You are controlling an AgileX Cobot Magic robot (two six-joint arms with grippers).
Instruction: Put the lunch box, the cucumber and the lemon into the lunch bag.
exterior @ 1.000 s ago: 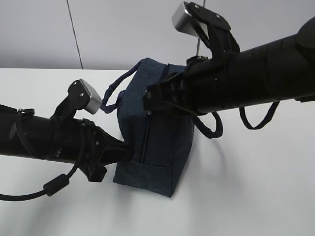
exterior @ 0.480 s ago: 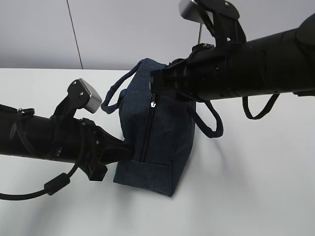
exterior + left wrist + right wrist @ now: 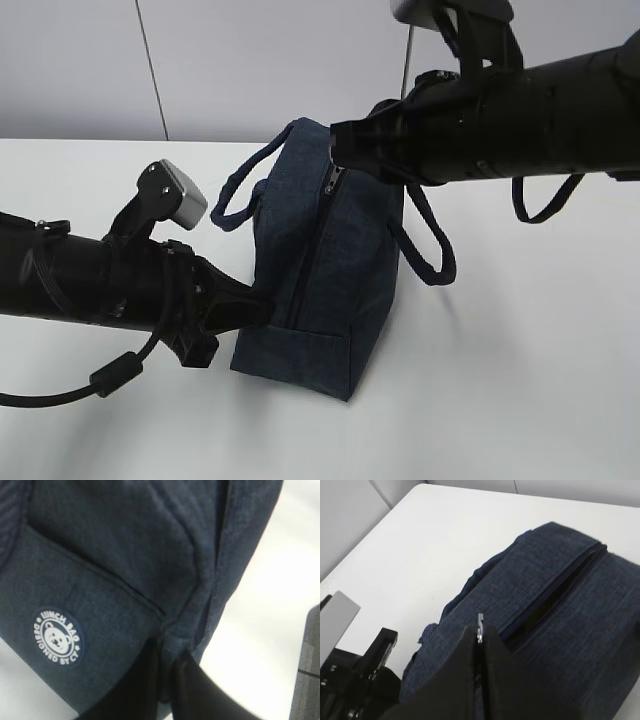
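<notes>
A white table (image 3: 520, 380) carries the navy lunch bag (image 3: 320, 270), its zipper (image 3: 308, 262) running away from the camera. The left pincer (image 3: 167, 652) is clamped on its near corner; the right pincer (image 3: 479, 630), nearer the slider, grips the zipper pull (image 3: 480, 621).

The lunch bag (image 3: 325, 270) is matt navy woven cloth with a fine, slightly rough weave; its round logo (image 3: 59, 637) looks printed white. The zipper pull (image 3: 480, 626) is shiny metal. The tabletop (image 3: 500, 400) is smooth matt white.
</notes>
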